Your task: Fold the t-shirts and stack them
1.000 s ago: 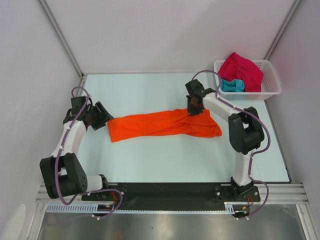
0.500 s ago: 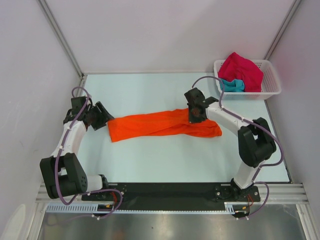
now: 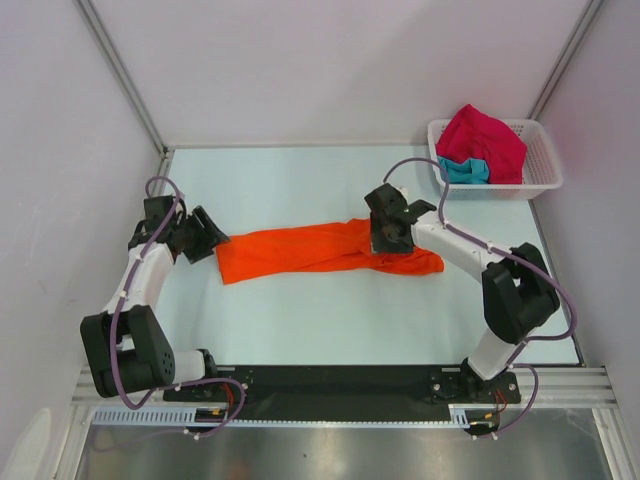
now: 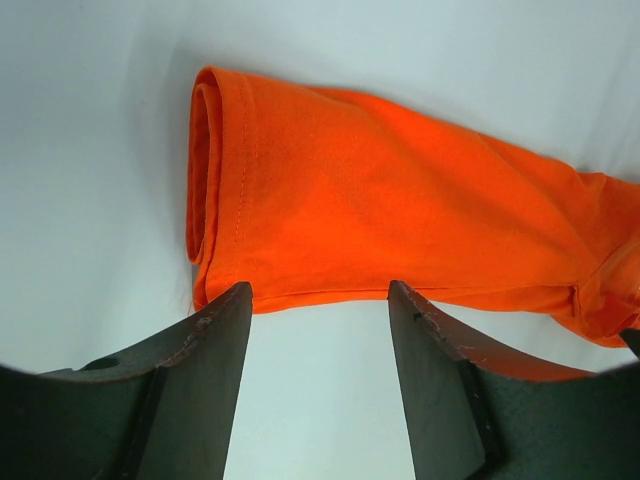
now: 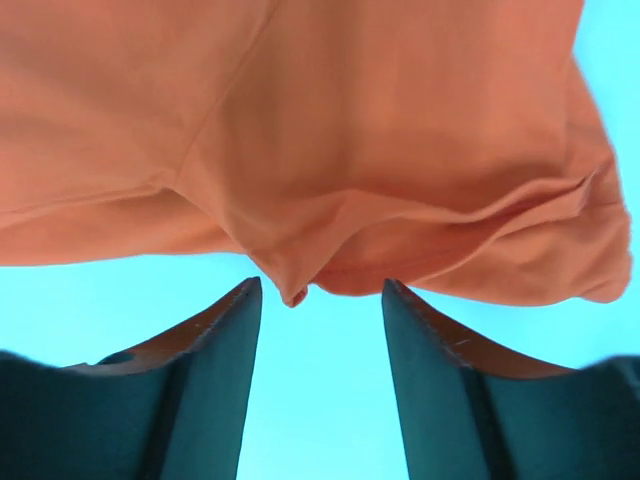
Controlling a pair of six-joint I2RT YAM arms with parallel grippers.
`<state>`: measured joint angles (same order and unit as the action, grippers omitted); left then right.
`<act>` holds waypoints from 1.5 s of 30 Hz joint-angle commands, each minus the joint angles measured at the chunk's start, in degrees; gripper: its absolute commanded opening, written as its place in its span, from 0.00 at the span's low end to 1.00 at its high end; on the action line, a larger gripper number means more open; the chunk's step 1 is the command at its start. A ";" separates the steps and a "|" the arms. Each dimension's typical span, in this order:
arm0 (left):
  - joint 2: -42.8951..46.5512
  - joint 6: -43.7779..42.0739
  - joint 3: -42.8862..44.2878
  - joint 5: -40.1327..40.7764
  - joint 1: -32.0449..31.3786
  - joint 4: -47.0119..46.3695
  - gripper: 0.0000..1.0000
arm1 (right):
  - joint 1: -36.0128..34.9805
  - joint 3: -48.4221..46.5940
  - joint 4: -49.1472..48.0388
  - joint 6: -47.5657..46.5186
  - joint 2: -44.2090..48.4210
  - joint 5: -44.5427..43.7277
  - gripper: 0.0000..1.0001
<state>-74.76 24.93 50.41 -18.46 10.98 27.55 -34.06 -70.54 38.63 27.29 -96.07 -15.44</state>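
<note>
An orange t-shirt point(image 3: 320, 250) lies on the table as a long strip folded lengthwise, running left to right. My left gripper point(image 3: 213, 241) stands open just off the strip's left end, nothing between its fingers; the left wrist view shows the shirt's hemmed end point(image 4: 400, 215) just beyond the open left gripper point(image 4: 320, 292). Over the bunched right part of the shirt, my right gripper point(image 3: 384, 243) is open. In the right wrist view a fold of the orange cloth point(image 5: 350, 150) lies just past the right gripper point(image 5: 320, 287), free of both fingers. A crimson-pink t-shirt point(image 3: 487, 140) and a teal t-shirt point(image 3: 463, 171) lie in the basket.
A white lattice basket point(image 3: 545, 172) stands at the back right corner of the table point(image 3: 300, 320). Grey walls close in the table on the left, back and right. The arm bases sit on the black rail at the near edge.
My right gripper has moved slightly nearer with the orange cloth, then opened and let it go. The left arm has stayed put.
</note>
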 commanded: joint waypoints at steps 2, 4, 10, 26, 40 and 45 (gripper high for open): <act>1.20 -0.41 0.74 -1.23 0.18 -1.10 0.62 | 0.05 -9.34 1.53 -2.76 -3.41 -4.95 0.59; 1.37 -0.32 0.74 -1.14 0.18 -1.01 0.62 | 0.57 -13.28 2.14 -3.55 -6.39 -5.12 0.60; 1.90 -0.84 0.83 -1.14 1.05 -0.39 0.62 | 2.51 -19.28 1.98 -6.10 -11.94 -5.56 0.60; 1.11 -1.37 0.04 -2.11 1.85 -1.01 0.62 | 1.99 0.22 -0.23 -1.54 -0.79 -6.88 0.57; 0.76 -0.50 0.38 -2.03 1.85 -1.62 0.62 | 0.49 2.35 2.06 0.49 4.32 -8.99 0.58; -3.70 0.91 6.78 -0.35 2.20 -0.92 0.62 | 3.21 -1.96 0.83 -0.31 2.47 -4.34 0.59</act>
<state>-75.13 24.99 50.81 -19.66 12.40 27.68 -32.67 -67.96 40.77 27.22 -92.92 -21.34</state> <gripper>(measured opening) 0.623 0.581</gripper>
